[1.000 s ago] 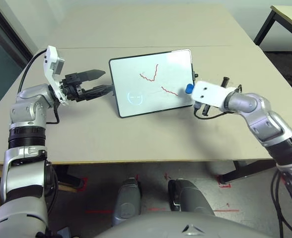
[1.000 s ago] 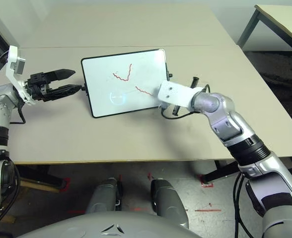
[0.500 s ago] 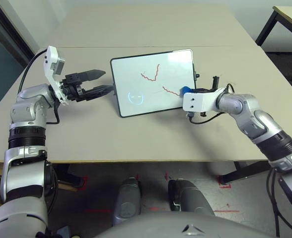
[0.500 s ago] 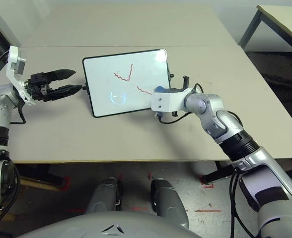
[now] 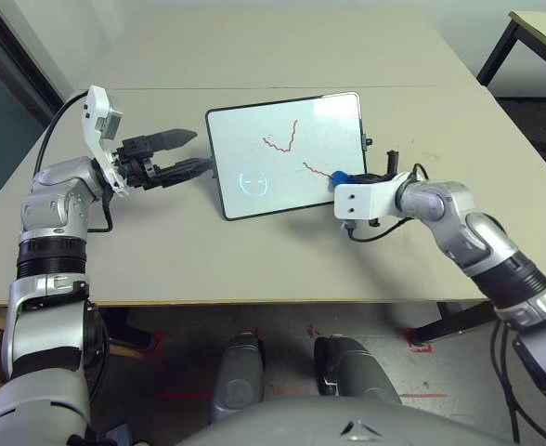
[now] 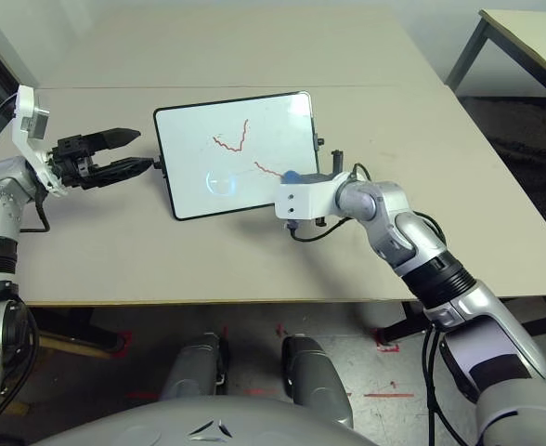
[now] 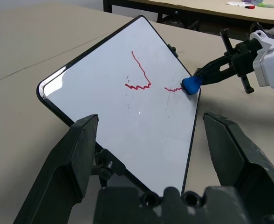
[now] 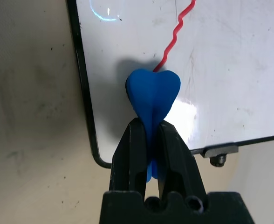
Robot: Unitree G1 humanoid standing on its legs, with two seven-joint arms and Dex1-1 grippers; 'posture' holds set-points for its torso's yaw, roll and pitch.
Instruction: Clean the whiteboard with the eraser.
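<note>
Propped up above the beige table (image 5: 254, 56), the whiteboard (image 5: 287, 153) sits near the middle of the left eye view with red squiggles (image 5: 282, 139) on it. At its 4 o'clock corner the right claw (image 5: 343, 178) pinches the blue eraser (image 5: 341, 176) against the board; at 9 o'clock the left claw (image 5: 191, 153) hangs just beside the frame, fingers spread and empty.

In the left wrist view the two black fingers (image 7: 76, 154) stand wide apart around the near edge of the whiteboard (image 7: 127, 116), touching nothing, while the eraser (image 7: 191, 85) rests at the end of a red stroke.

In the right wrist view the right claw (image 8: 151, 135) is squeezed tight on the eraser (image 8: 153, 93), which bulges above the fingertips over the board's corner.
</note>
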